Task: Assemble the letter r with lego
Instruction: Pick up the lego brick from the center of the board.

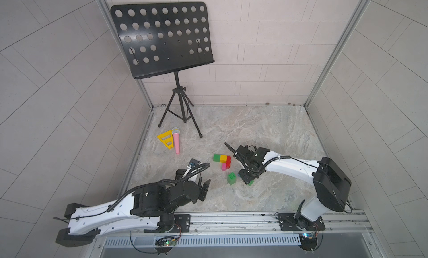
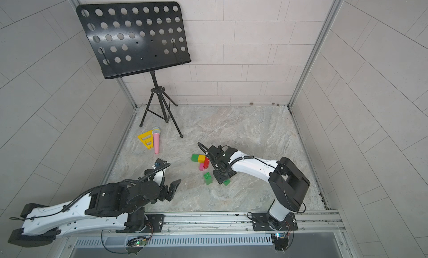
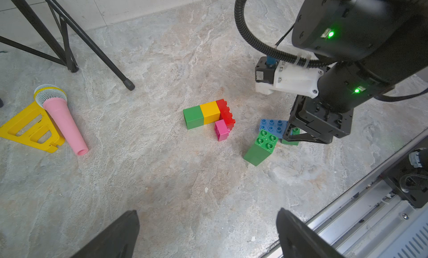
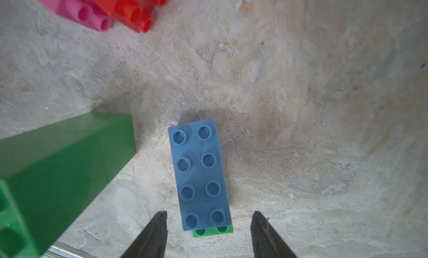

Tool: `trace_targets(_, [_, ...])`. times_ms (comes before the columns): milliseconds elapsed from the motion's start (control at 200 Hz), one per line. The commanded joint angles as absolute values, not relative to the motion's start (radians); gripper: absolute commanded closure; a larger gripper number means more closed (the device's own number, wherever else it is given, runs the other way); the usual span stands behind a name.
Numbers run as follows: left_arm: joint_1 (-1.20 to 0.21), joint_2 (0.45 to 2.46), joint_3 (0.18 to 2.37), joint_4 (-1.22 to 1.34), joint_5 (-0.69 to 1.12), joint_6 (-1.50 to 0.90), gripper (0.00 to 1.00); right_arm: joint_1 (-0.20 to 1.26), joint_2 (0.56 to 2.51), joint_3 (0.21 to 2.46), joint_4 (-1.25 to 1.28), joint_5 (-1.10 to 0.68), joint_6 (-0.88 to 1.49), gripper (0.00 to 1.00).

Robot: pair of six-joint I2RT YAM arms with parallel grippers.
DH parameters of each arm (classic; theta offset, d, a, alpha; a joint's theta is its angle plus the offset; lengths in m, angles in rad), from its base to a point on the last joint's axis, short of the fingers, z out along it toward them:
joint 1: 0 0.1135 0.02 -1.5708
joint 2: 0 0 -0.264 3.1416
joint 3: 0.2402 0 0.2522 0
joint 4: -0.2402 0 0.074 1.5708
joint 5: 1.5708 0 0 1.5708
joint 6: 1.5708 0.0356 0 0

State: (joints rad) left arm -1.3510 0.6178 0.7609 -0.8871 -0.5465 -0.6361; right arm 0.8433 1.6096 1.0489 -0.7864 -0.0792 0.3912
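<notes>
Right end effector (image 4: 209, 214) (jaws apart) straddles blue brick (image 4: 199, 171), apparently without touching.

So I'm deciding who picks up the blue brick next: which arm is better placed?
Right, I'd say. The right tool hangs open over one end of the blue brick, with a finger on each side. The left tool, also open, sits well back from it.
</notes>
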Motion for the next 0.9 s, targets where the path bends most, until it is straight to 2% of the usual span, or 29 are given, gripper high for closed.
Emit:
trace_targets(0, [-1.356, 0.61, 0.767, -0.897, -0.572, -0.645, 0.0, 0.856, 1.612, 1.033, -0.772, -0.073, 0.375, 0.41])
trace_targets(240, [-1.357, 0.601, 0.765, -0.896, -0.574, -0.647, 0.0, 0.858, 1.62, 1.027, -0.766, -0.054, 0.37, 0.46])
trace_targets(505, [-1.356, 0.594, 0.766, -0.898, -0.575, -0.649, 0.0, 0.857, 1.633, 1.025, -0.749, -0.042, 0.368, 0.46])
trace_targets(896, [-1.356, 0.553, 0.763, -0.904, -0.587, -0.658, 0.0, 0.857, 1.638, 1.023, -0.733, -0.044, 0.367, 0.56])
